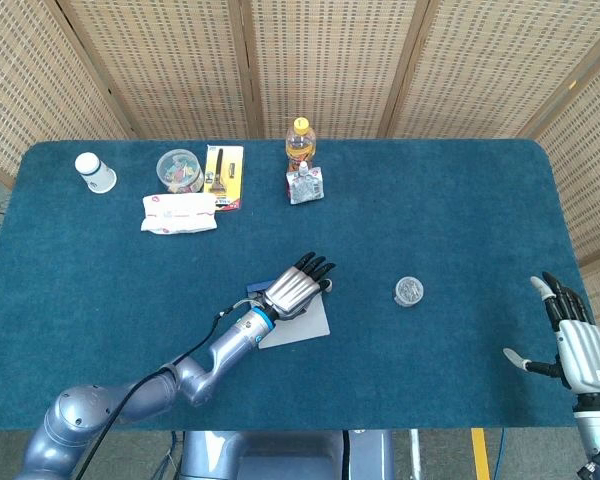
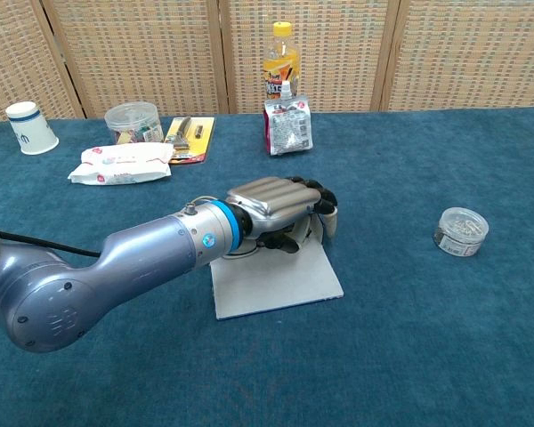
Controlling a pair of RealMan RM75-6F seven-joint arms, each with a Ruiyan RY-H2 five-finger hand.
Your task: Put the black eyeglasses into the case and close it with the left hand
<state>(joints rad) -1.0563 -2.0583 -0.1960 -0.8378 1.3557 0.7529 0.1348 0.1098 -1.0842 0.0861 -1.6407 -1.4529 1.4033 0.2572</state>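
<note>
The left hand [image 2: 280, 205] lies palm-down, fingers curled down at the tips and close together, over the far edge of the open case [image 2: 276, 283], which sits near the middle of the blue table [image 1: 460, 210]. The black eyeglasses [image 2: 240, 253] are mostly hidden under the hand; only a bit of frame shows at the wrist, inside the case. Whether the fingers press the case wall cannot be told. The right hand [image 1: 572, 340] hovers at about four o'clock from the case, near the table edge, fingers spread and holding nothing. A small round tin [image 1: 409, 291] sits at three o'clock from the case. A bottle [image 1: 299, 143] stands at twelve o'clock, far back
</note>
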